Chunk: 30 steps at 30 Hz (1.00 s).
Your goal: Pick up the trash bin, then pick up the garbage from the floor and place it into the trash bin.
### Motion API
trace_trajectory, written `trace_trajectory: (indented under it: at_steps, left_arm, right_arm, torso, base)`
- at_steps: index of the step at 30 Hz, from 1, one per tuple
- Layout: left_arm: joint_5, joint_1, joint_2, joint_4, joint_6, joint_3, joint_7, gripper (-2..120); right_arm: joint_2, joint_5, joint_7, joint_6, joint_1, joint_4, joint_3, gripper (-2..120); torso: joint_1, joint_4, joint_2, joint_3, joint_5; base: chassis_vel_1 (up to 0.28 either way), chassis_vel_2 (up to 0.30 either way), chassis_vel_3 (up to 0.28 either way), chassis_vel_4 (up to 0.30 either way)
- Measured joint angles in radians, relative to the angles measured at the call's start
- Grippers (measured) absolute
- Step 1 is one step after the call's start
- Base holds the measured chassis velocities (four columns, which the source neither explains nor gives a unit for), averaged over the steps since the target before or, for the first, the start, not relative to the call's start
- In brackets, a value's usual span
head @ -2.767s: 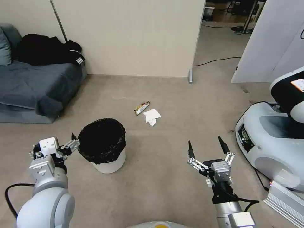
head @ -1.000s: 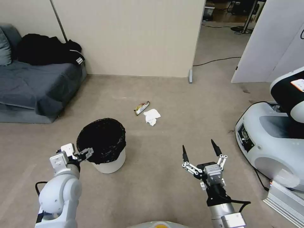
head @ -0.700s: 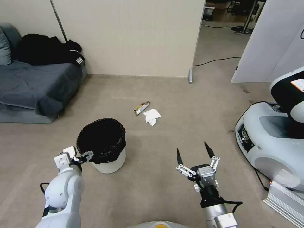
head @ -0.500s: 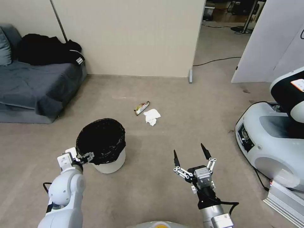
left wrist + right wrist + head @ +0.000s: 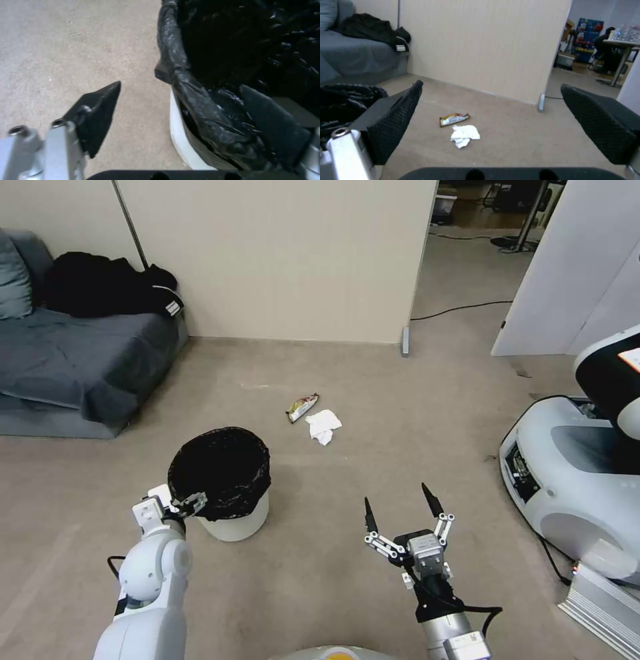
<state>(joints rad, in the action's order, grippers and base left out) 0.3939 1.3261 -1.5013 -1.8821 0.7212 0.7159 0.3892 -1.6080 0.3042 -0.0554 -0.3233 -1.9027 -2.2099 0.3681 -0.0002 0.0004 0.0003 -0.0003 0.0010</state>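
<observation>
The trash bin (image 5: pixel 237 522), a white bucket with a black bag over its rim, stands on the floor at my front left. My left gripper (image 5: pixel 190 503) is open at its near left rim. In the left wrist view the left gripper (image 5: pixel 180 86) straddles the trash bin's bagged rim (image 5: pixel 186 82), one finger outside and one inside. Garbage lies farther ahead: a shiny snack wrapper (image 5: pixel 302 407) and a white tissue wad (image 5: pixel 323 425) side by side. My right gripper (image 5: pixel 400 505) hangs open over bare floor. Between its fingers, the right gripper (image 5: pixel 491 85), I see the wrapper (image 5: pixel 454 119) and tissue (image 5: pixel 464 135).
A grey sofa (image 5: pixel 67 353) with black clothing (image 5: pixel 107 287) stands at the far left against a beige partition (image 5: pixel 287 260). Another white robot's base (image 5: pixel 573 473) fills the right side, and a cable (image 5: pixel 460 308) crosses the doorway floor.
My left arm has drawn back and lowered, bringing its gripper from beside the bin to its near rim. The right gripper has pulled back and leftward. The camera shifted slightly.
</observation>
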Motion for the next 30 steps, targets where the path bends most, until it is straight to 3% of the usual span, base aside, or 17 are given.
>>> trace_trajectory:
  at_steps: [6, 14, 24, 25, 26, 27, 28, 29, 30]
  left_arm:
    - [0.0, 0.001, -0.009, 0.0, 0.002, -0.011, 0.01, 71]
    - [0.006, 0.018, -0.024, -0.001, 0.002, -0.036, 0.028, 39]
    - [0.006, 0.039, -0.035, -0.001, 0.002, -0.04, 0.041, 18]
    - [0.005, 0.048, -0.038, 0.0, 0.013, -0.043, 0.044, 15]
    - [0.011, 0.054, -0.04, 0.006, 0.019, -0.045, 0.034, 13]
    - [0.011, 0.056, -0.042, 0.008, 0.024, -0.048, 0.037, 13]
    - [0.011, 0.056, -0.042, 0.008, 0.024, -0.048, 0.037, 13]
    - [0.009, 0.061, -0.044, 0.008, 0.024, -0.048, 0.035, 13]
    - [0.006, 0.065, -0.044, 0.008, 0.024, -0.046, 0.037, 13]
  right_arm:
    - [0.0, 0.0, -0.001, 0.0, -0.001, -0.003, -0.003, 100]
    - [0.0, 0.0, -0.002, 0.0, -0.001, -0.004, -0.011, 100]
    - [0.0, 0.0, -0.002, 0.001, -0.002, -0.01, -0.011, 100]
    - [-0.001, 0.0, -0.002, 0.002, -0.002, -0.011, -0.012, 100]
    - [0.0, 0.0, -0.002, 0.002, -0.003, -0.011, -0.013, 100]
    - [-0.001, -0.001, -0.002, 0.002, -0.003, -0.012, -0.013, 100]
    - [-0.001, -0.001, -0.002, 0.002, -0.003, -0.012, -0.013, 100]
    - [0.001, -0.001, -0.002, 0.002, -0.003, -0.012, -0.015, 100]
    - [0.0, -0.001, -0.002, 0.003, -0.003, -0.012, -0.014, 100]
  torso:
    - [0.0, -0.0002, 0.0, 0.0, 0.0001]
    - [0.0, -0.0007, 0.0, 0.0, 0.0001]
    - [0.0, -0.0002, 0.0, 0.0, 0.0001]
    - [0.0, -0.0012, 0.0, 0.0, -0.0014]
    - [0.0, 0.0007, -0.001, 0.001, -0.0044]
    - [0.0, -0.0024, -0.001, 0.001, -0.0053]
    - [0.0, -0.0024, -0.001, 0.001, -0.0053]
    - [0.0, -0.0001, -0.001, 0.001, -0.0028]
    - [0.0, -0.0006, -0.001, 0.001, -0.0026]
  base:
    - [0.0, 0.0, 0.0, 0.0]
    - [0.0, 0.0, 0.0, 0.0]
    - [0.0, 0.0, 0.0, 0.0]
    - [0.0, 0.0, 0.0, 0.0]
    - [0.0, 0.0, 0.0, 0.0]
    - [0.0, 0.0, 0.0, 0.0]
    - [0.0, 0.0, 0.0, 0.0]
    - [0.0, 0.0, 0.0, 0.0]
    - [0.0, 0.0, 0.0, 0.0]
